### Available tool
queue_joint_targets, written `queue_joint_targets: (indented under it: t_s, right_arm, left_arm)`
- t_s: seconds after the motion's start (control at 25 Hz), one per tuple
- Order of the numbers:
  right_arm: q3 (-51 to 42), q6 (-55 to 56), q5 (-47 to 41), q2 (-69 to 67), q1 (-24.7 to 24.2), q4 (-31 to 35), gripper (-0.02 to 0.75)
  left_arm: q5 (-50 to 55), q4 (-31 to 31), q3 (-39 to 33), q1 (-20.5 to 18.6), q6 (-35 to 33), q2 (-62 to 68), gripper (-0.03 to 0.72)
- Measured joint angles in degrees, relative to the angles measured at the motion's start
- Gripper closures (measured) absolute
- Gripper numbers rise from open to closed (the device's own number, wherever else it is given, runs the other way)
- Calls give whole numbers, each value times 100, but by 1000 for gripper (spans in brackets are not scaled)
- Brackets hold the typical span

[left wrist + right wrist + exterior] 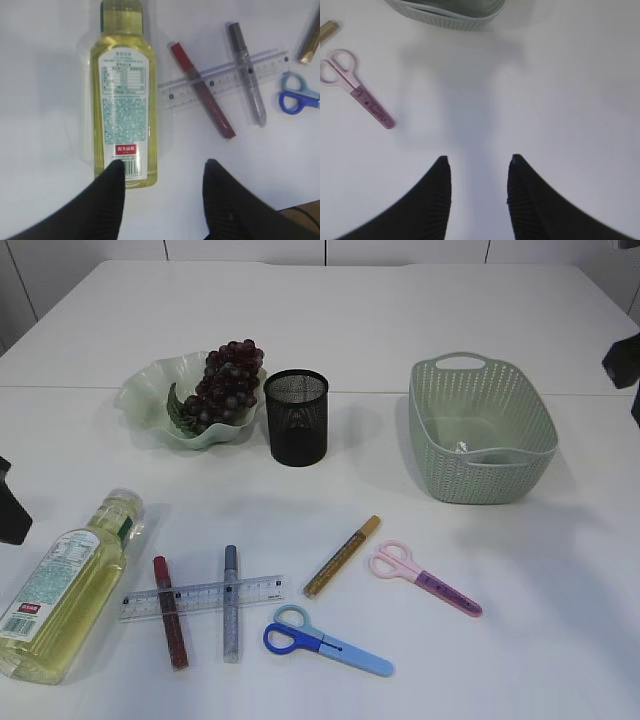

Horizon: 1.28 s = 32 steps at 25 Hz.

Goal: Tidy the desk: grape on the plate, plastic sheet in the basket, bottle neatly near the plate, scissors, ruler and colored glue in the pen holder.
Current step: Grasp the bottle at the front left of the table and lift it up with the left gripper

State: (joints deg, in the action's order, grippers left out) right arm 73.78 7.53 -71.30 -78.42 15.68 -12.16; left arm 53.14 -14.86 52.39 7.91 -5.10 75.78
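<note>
Both grippers stand with jaws apart and empty. From the exterior view only dark bits of the arms show at the left and right edges. The pen holder [296, 416], black mesh and upright, serves as landmark. Just left of it, touching or nearly so, sits the plate [150, 390] with the grapes [222, 382] already on it. Well to the holder's right is the basket [480, 430], with something small and clear on its floor. In front of the holder and far to the left lies the bottle [70, 590] on its side, cap pointing away. The ruler [202, 598] lies in front of the holder, with a red glue [170, 612] and a silver glue [231, 602] crossing it. A gold glue [343, 556] lies in front of the holder, slightly right. Blue scissors [325, 642] lie nearest the front edge; pink scissors [424, 578] lie right of the gold glue.

From the left wrist view, the left gripper [162, 172] hovers over the bottle's base, one finger [107, 195] overlapping the label, the other over bare table [40, 100].

From the right wrist view, the right gripper [479, 167] hangs over bare table, pink scissors to its upper left and the basket's rim at the top.
</note>
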Motion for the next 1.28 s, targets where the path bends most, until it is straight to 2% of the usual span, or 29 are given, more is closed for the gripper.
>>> queue_joint_targets:
  t_s: [0.32, 0.56, 0.68, 0.84, 0.92, 1.28]
  right_arm:
    - [-81, -111, 0, 421, 0, -37, 424]
    - [-81, -122, 0, 421, 0, -47, 424]
    - [-81, -122, 0, 421, 0, -47, 424]
    - [-81, -122, 0, 421, 0, -47, 424]
    - [-81, -122, 0, 421, 0, -47, 424]
    - [-81, -139, 0, 421, 0, -47, 424]
  left_arm:
    - [304, 331, 743, 0, 0, 1090, 316]
    - [811, 668, 1277, 320, 0, 1828, 310]
    - [883, 971, 1317, 556, 42, 2045, 251]
    - [882, 1161, 1317, 612, 264, 2249, 115]
    - [810, 1195, 1317, 612, 339, 2300, 79]
    - [691, 1218, 1327, 612, 714, 2723, 59]
